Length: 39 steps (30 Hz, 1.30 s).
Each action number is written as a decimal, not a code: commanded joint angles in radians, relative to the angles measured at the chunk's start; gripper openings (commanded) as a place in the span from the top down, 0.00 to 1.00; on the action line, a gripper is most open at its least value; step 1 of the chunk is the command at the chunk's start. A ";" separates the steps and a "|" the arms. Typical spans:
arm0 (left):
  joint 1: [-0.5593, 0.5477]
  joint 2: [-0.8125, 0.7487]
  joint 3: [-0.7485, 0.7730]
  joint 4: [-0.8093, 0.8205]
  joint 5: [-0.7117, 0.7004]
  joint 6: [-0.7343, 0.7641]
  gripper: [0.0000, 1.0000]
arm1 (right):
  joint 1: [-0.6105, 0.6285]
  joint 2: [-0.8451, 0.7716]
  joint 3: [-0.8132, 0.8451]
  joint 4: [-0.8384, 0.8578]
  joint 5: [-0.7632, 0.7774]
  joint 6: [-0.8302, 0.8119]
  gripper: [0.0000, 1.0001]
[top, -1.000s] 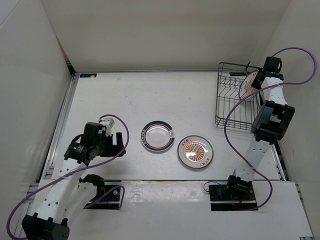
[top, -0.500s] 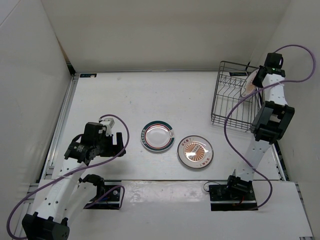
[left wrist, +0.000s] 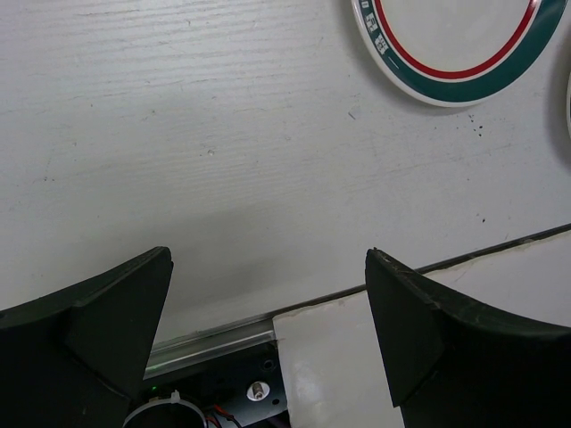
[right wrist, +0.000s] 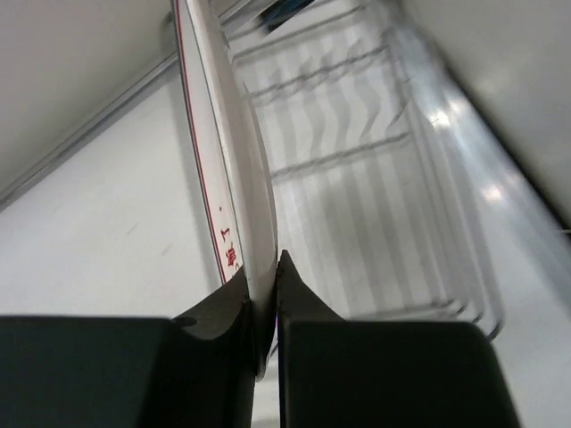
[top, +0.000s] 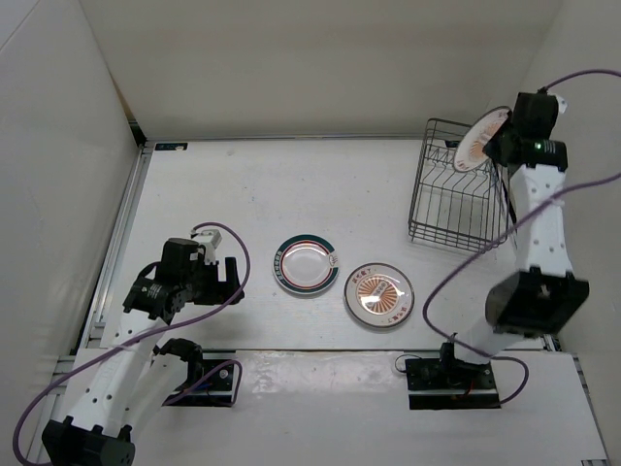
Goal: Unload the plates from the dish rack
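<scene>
My right gripper (top: 500, 146) is shut on the rim of a white plate with an orange centre (top: 477, 139) and holds it on edge above the black wire dish rack (top: 451, 209). The right wrist view shows that plate (right wrist: 223, 152) pinched between my fingers, with the rack (right wrist: 375, 169) below it. A teal-and-pink rimmed plate (top: 307, 264) and an orange sunburst plate (top: 378, 293) lie flat on the table. My left gripper (top: 225, 277) is open and empty, left of the teal plate (left wrist: 455, 40).
White walls enclose the table on the left, back and right. The rack stands at the back right corner. A white board (top: 388, 388) and the arm bases lie along the near edge, with a metal rail (left wrist: 214, 334) below my left gripper.
My right gripper has lifted the orange-centred plate up out of the rack, and the rack has shifted slightly left. The left arm has not moved.
</scene>
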 commanded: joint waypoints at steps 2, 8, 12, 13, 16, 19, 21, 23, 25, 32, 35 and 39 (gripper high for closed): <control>-0.004 -0.002 -0.007 -0.002 0.009 -0.006 0.00 | 0.100 -0.307 -0.212 0.016 -0.321 0.144 1.00; -0.003 0.032 -0.002 -0.002 0.009 -0.005 0.00 | 0.196 -0.710 -0.742 0.020 -0.585 0.174 1.00; -0.004 0.043 -0.001 0.002 -0.005 -0.006 0.00 | 0.222 -0.929 -1.095 0.164 -0.780 0.269 1.00; -0.004 0.049 -0.001 0.001 -0.009 -0.005 0.00 | 0.223 -1.013 -1.192 0.193 -0.789 0.297 1.00; -0.004 0.067 0.004 -0.002 -0.005 -0.001 0.00 | 0.223 -1.155 -1.317 0.186 -0.775 0.293 1.00; -0.003 0.079 0.004 0.001 0.000 -0.001 0.00 | 0.223 -1.178 -1.398 0.224 -0.798 0.317 1.00; -0.006 0.093 0.002 0.002 0.003 -0.001 0.00 | 0.223 -1.185 -1.467 0.273 -0.808 0.345 1.00; -0.003 0.104 0.005 0.001 0.005 0.000 0.00 | 0.223 -1.195 -1.498 0.312 -0.800 0.387 1.00; -0.003 0.109 0.007 -0.002 0.008 0.002 0.00 | 0.225 -1.199 -1.543 0.318 -0.782 0.400 1.00; -0.004 0.106 0.002 0.002 0.012 0.000 0.00 | 0.219 -1.251 -1.610 0.214 -0.697 0.386 0.80; -0.006 0.112 0.002 0.004 0.015 0.000 0.00 | 0.217 -1.271 -1.600 0.151 -0.679 0.383 0.53; -0.006 0.127 0.005 0.001 0.025 0.002 0.00 | 0.220 -1.297 -1.528 0.025 -0.602 0.343 0.42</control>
